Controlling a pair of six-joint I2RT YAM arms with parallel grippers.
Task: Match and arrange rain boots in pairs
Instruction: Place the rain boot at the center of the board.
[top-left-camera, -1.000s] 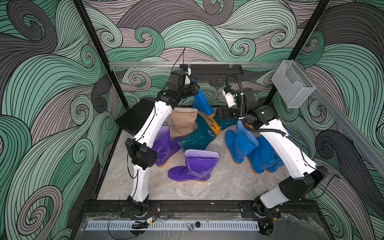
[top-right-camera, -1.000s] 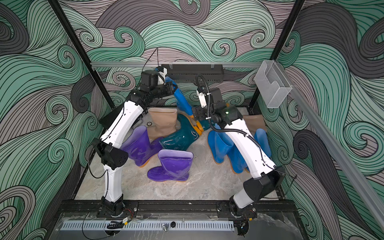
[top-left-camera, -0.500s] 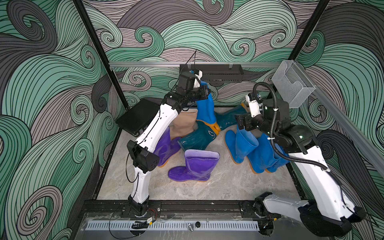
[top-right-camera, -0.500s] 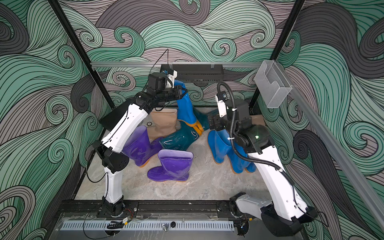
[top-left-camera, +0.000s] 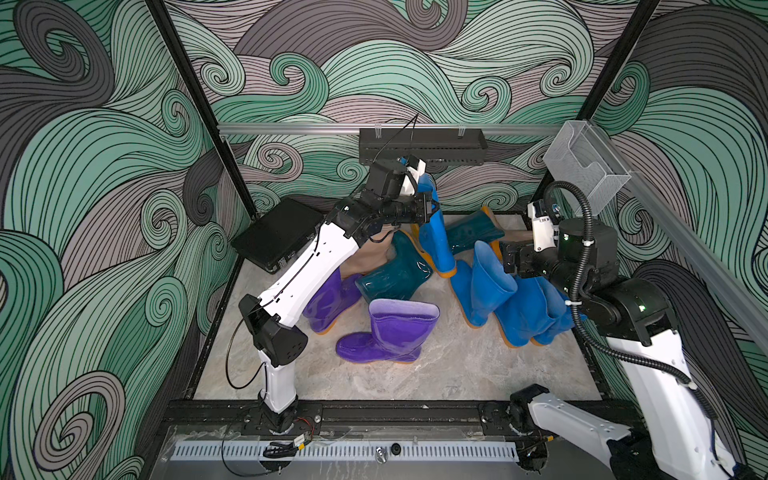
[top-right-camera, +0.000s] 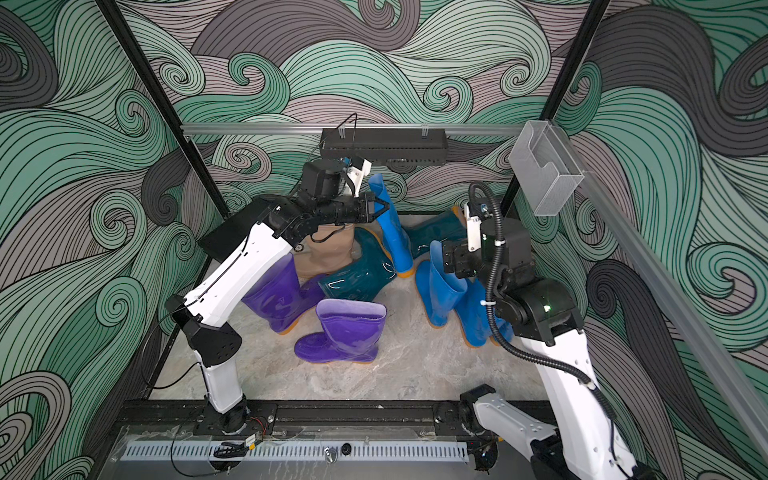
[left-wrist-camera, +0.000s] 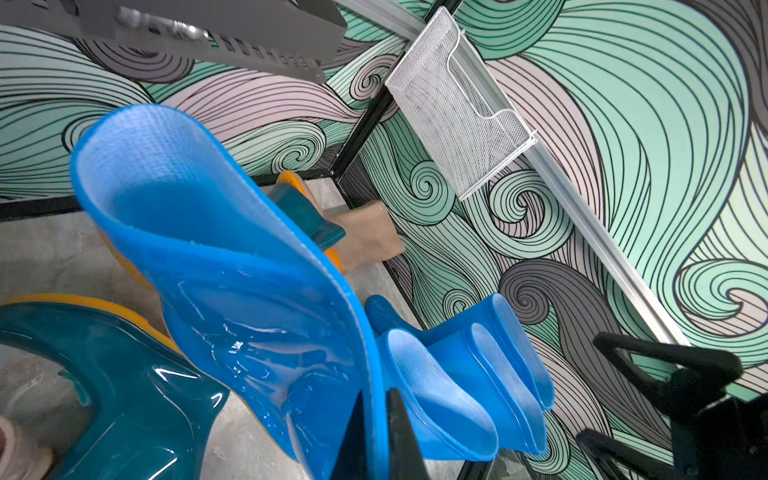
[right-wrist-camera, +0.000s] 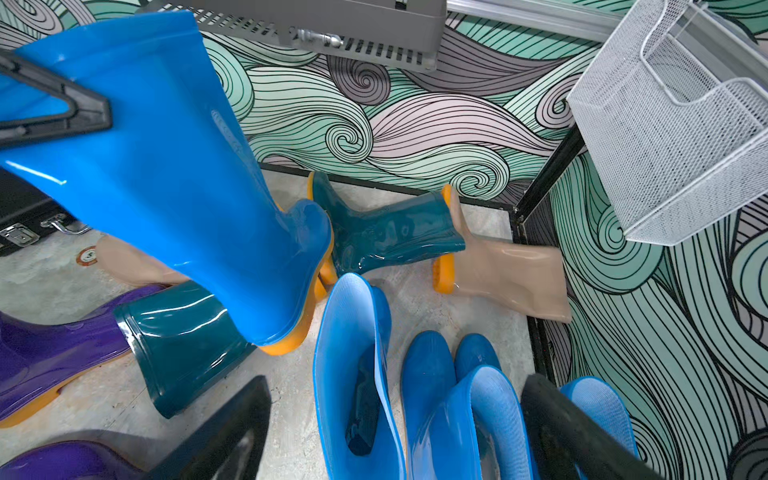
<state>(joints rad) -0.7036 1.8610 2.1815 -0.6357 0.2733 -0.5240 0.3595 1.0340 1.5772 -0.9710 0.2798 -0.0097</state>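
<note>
My left gripper (top-left-camera: 432, 208) (left-wrist-camera: 376, 399) is shut on the shaft rim of a bright blue boot (top-left-camera: 435, 241) (top-right-camera: 392, 237), which hangs sole-down above a lying dark teal boot (top-left-camera: 395, 270). My right gripper (top-left-camera: 505, 259) (right-wrist-camera: 395, 399) is open over three upright blue boots (top-left-camera: 488, 286) (right-wrist-camera: 357, 374) at the right and holds nothing. One purple boot (top-left-camera: 390, 332) stands at the centre front, and another (top-left-camera: 328, 299) is partly hidden under my left arm. A second teal boot (right-wrist-camera: 390, 232) and a beige boot (right-wrist-camera: 511, 274) lie at the back right. Another beige boot (top-left-camera: 370, 255) sits behind my left arm.
A flat black case (top-left-camera: 276, 237) lies in the back left corner. A wire mesh basket (top-left-camera: 582, 166) hangs on the right rail. A black perforated bar (top-left-camera: 422, 145) is mounted on the back rail. The marble floor (top-left-camera: 457, 365) shows bare at the front.
My left gripper has carried the blue boot to the right and toward the front. My right arm has pulled back to the right and now hangs over the upright blue boots.
</note>
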